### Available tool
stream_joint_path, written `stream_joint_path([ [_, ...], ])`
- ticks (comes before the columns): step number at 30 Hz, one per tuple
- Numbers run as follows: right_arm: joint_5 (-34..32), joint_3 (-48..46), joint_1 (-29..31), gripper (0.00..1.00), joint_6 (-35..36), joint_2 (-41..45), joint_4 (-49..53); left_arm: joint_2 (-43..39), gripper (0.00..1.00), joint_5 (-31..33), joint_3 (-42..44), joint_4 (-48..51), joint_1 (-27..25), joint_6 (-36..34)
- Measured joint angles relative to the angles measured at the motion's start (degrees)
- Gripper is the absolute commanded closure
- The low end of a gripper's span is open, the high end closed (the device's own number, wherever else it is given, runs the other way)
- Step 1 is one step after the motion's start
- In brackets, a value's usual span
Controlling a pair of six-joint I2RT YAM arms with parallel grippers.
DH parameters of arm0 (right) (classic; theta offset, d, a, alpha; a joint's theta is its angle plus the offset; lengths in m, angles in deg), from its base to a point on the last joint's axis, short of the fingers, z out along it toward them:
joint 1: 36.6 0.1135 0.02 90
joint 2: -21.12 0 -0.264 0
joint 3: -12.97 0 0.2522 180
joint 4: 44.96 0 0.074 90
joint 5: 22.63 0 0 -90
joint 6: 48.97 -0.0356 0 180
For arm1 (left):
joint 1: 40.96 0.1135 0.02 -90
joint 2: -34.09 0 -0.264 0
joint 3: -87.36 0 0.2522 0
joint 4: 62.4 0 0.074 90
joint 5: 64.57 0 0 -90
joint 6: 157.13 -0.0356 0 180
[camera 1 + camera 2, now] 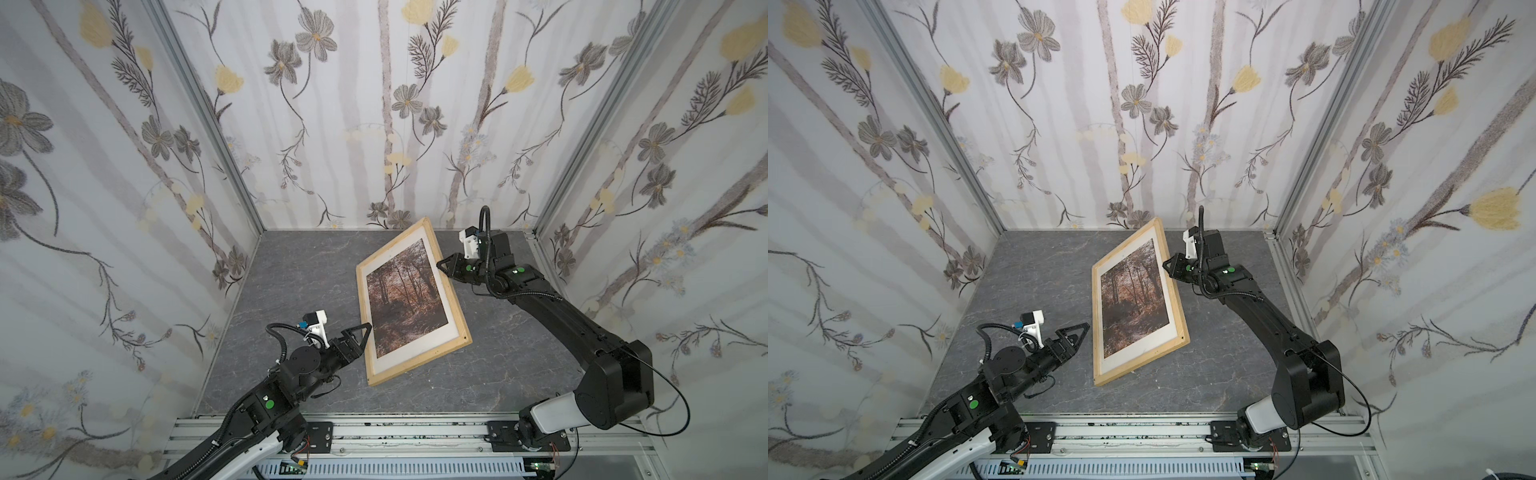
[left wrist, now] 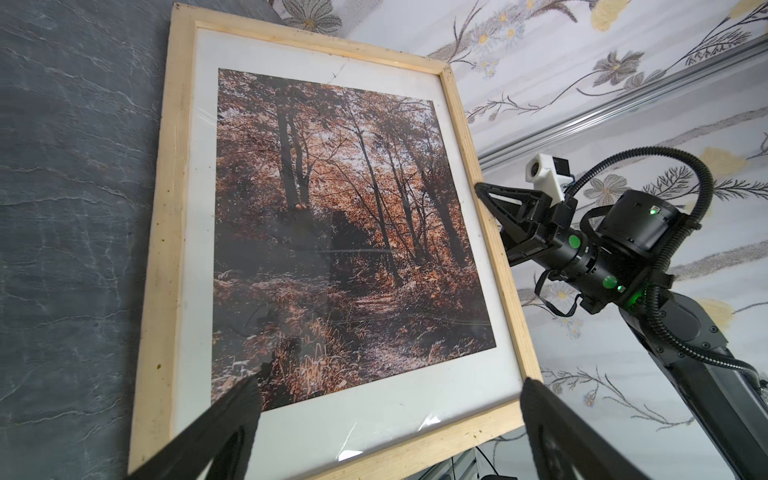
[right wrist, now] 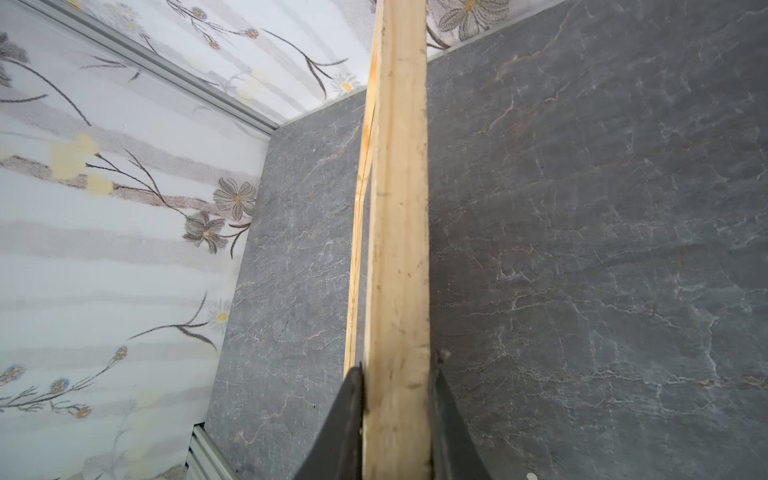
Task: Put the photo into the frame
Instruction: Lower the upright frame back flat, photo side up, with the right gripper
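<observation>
Right wrist view showed the right end effector (image 3: 397,370) clamped on the tilted frame (image 3: 399,208), left end effector (image 2: 386,399) wide; lowering slowly would likely keep the photo (image 2: 332,228) seated.

Scanning all four views now, and no lettering, label, brand or number comes up legible anywhere. The only marks on show are plain green round stickers (image 2: 574,241) on the black wrist housing of the right arm, and one like them (image 1: 269,403) on the left arm, all blank.
</observation>
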Motion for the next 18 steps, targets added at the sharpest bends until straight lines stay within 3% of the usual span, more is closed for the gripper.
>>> stream_joint_path([
  [8,1.62,-9.18,-2.12,1.0,-2.86,2.71,-8.48,0.92,0.03,0.0,0.44,-0.13,0.0,0.02],
  [18,2.6,-14.53,-3.5,1.0,-3.91,3.23,-13.64,7.93,0.02,-0.83,-1.31,0.15,0.37,0.02],
])
